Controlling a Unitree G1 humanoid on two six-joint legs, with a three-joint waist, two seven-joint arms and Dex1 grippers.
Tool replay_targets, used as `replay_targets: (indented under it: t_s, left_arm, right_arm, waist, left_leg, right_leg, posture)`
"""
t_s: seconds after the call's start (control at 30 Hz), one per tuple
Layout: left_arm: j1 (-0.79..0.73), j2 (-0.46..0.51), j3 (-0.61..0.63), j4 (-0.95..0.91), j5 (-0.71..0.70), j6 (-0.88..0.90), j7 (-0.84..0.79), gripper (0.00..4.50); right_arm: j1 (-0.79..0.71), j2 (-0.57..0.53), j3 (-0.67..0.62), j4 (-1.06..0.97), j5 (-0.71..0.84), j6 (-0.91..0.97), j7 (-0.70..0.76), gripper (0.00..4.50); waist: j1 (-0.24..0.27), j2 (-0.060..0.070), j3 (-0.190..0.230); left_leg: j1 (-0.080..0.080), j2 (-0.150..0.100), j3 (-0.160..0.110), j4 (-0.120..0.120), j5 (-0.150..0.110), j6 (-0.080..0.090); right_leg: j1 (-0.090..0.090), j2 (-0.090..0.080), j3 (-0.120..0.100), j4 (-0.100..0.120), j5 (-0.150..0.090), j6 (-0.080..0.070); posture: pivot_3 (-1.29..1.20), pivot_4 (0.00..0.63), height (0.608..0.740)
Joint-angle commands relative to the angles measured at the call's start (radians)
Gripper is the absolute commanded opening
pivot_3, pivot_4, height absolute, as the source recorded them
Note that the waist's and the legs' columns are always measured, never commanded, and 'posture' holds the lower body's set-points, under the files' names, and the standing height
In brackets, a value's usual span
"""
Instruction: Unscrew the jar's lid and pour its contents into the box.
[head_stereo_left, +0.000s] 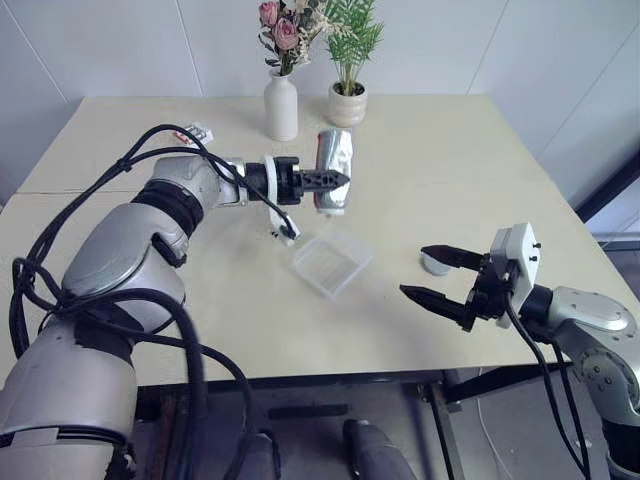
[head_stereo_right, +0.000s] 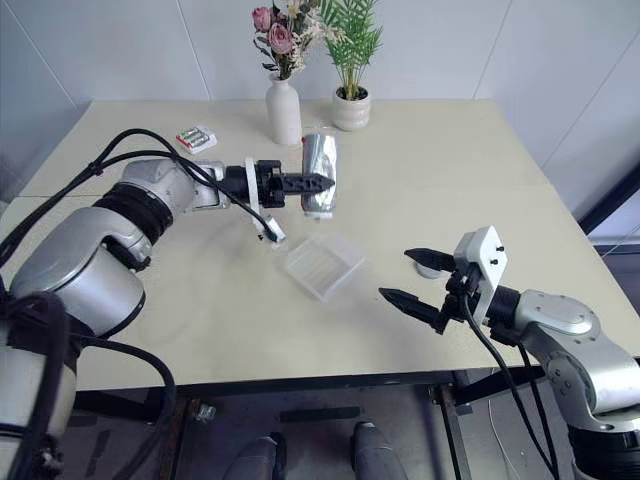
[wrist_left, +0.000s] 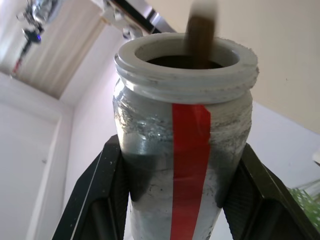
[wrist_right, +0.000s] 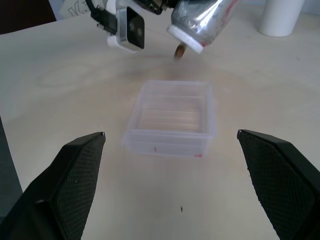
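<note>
Two pots at counter (head_stereo_left: 470, 150) far edge: white vase (head_stereo_left: 281, 106) with dried flowers, small potted plant (head_stereo_left: 347, 100) beside it. Small packet (head_stereo_right: 196, 137) left of vase. Box (head_stereo_left: 332, 260) near counter middle, nothing across it. Left gripper (head_stereo_left: 335, 180) jaws pinching jar (head_stereo_left: 333, 170), lidless, tipped mouth-down above box's far side; brown bit (wrist_right: 178, 51) falling from mouth. Lid (head_stereo_left: 436, 264) right of box. Right gripper (head_stereo_left: 435, 272) jaws spread wide, empty, level, beside lid.

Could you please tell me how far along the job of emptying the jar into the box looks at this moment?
Done: the lid is off and lies on the table beside the open, empty right gripper.

In hand: the left gripper holds the jar upended, mouth down, above the table by the box, and a brown bit is falling from the mouth.

Left: the box looks empty, so nearly all the pouring remains.
</note>
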Motion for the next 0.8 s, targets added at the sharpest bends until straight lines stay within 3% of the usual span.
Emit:
replay_targets:
  t_s: [0.03, 0.27, 0.43, 0.57, 0.63, 0.73, 0.8]
  left_arm:
    - [-0.077, -0.018, -0.028, 0.025, 0.004, 0.012, 0.073, 2.05]
    - [-0.083, -0.034, -0.036, 0.035, -0.039, -0.022, 0.078, 2.05]
    - [-0.061, -0.022, 0.040, 0.060, -0.177, -0.196, -0.055, 2.05]
    - [0.044, 0.042, 0.347, 0.161, -0.580, -0.527, -0.528, 2.05]
    - [0.114, 0.044, 0.531, 0.208, -0.813, -0.627, -0.854, 2.05]
    - [0.210, 0.031, 0.777, 0.186, -1.130, -0.605, -1.243, 2.05]
    - [0.299, -0.015, 0.986, 0.104, -1.444, -0.442, -1.595, 2.05]
  right_arm:
    - [0.008, 0.017, -0.020, 0.008, -0.001, -0.045, -0.006, 4.46]
    - [-0.011, 0.039, 0.008, 0.084, -0.042, -0.120, 0.023, 4.46]
    - [-0.026, 0.043, 0.018, 0.113, -0.050, -0.144, 0.041, 4.46]
    - [-0.042, 0.031, 0.032, 0.125, -0.053, -0.146, 0.063, 4.46]
    - [-0.055, 0.029, 0.034, 0.125, -0.047, -0.140, 0.068, 4.46]
    - [-0.077, 0.031, 0.041, 0.128, -0.044, -0.135, 0.073, 4.46]
    - [-0.105, 0.033, 0.051, 0.132, -0.038, -0.129, 0.085, 4.46]
  waist:
    - [0.011, 0.000, 0.000]
    - [0.025, 0.000, 0.000]
    - [0.022, 0.000, 0.000]
    - [0.012, 0.000, 0.000]
    - [0.010, 0.000, 0.000]
    - [0.017, 0.000, 0.000]
    - [0.021, 0.000, 0.000]
  left_leg:
    - [-0.002, 0.000, 0.001, 0.000, 0.000, 0.000]
    - [-0.003, 0.000, 0.004, 0.002, -0.002, 0.000]
    - [-0.003, 0.000, 0.006, 0.008, -0.003, 0.001]
    - [0.000, 0.000, 0.011, 0.010, -0.003, 0.001]
    - [0.001, 0.001, 0.012, 0.011, -0.003, 0.001]
    - [0.001, 0.001, 0.013, 0.013, -0.002, 0.001]
    - [0.000, 0.000, 0.013, 0.015, -0.002, 0.002]
  right_leg:
    - [-0.003, 0.000, 0.000, 0.001, 0.000, 0.000]
    - [-0.005, 0.000, 0.002, 0.003, -0.002, 0.000]
    - [-0.005, 0.000, 0.004, 0.006, -0.002, 0.001]
    - [-0.005, 0.000, 0.006, 0.009, -0.001, 0.000]
    - [-0.005, 0.000, 0.008, 0.011, -0.001, 0.000]
    - [-0.005, 0.000, 0.009, 0.014, -0.001, 0.000]
    - [-0.005, 0.000, 0.009, 0.015, 0.000, 0.000]
  posture:
    - [0.00, 0.150, 0.740]
    - [0.00, 0.150, 0.740]
    - [0.00, 0.150, 0.740]
    - [0.00, 0.150, 0.740]
    - [0.00, 0.150, 0.740]
    - [0.00, 0.150, 0.740]
    - [0.00, 0.150, 0.740]
